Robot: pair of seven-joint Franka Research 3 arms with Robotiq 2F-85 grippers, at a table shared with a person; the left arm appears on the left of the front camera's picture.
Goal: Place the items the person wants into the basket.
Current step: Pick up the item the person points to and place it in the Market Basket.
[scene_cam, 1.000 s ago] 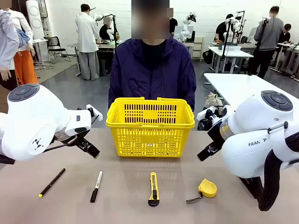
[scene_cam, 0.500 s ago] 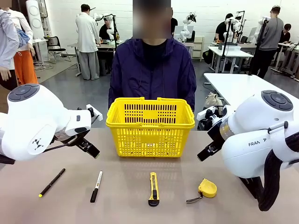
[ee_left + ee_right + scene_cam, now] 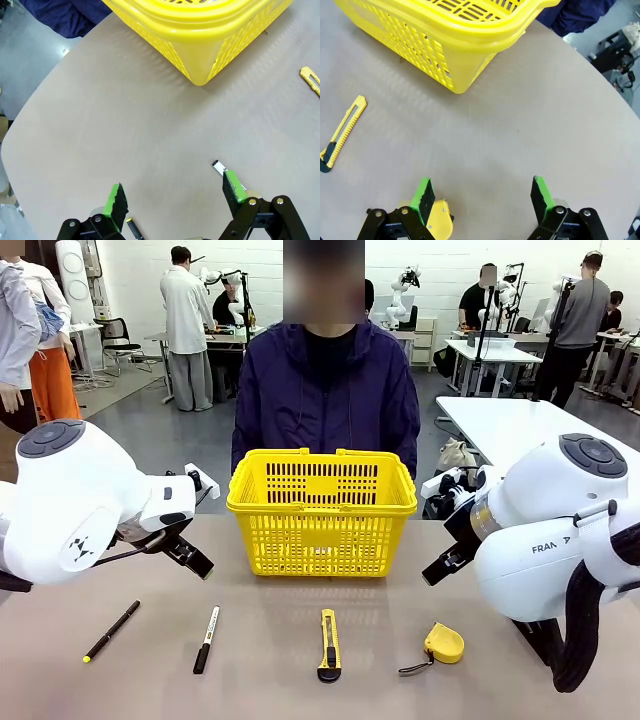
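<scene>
Nothing around the basket (image 3: 321, 510) shifts that can be told; the one difference lies far behind the basket's right corner, where a person in black (image 3: 476, 308) now holds the head raised and turned this way

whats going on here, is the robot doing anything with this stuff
Nothing is being handled at this moment. The left gripper and right gripper both hang open above the table, holding nothing. A pen, marker, knife and tape measure lie in a row on the near side, none in the basket. The basket stands mid-table in front of the person at the far side.
</scene>
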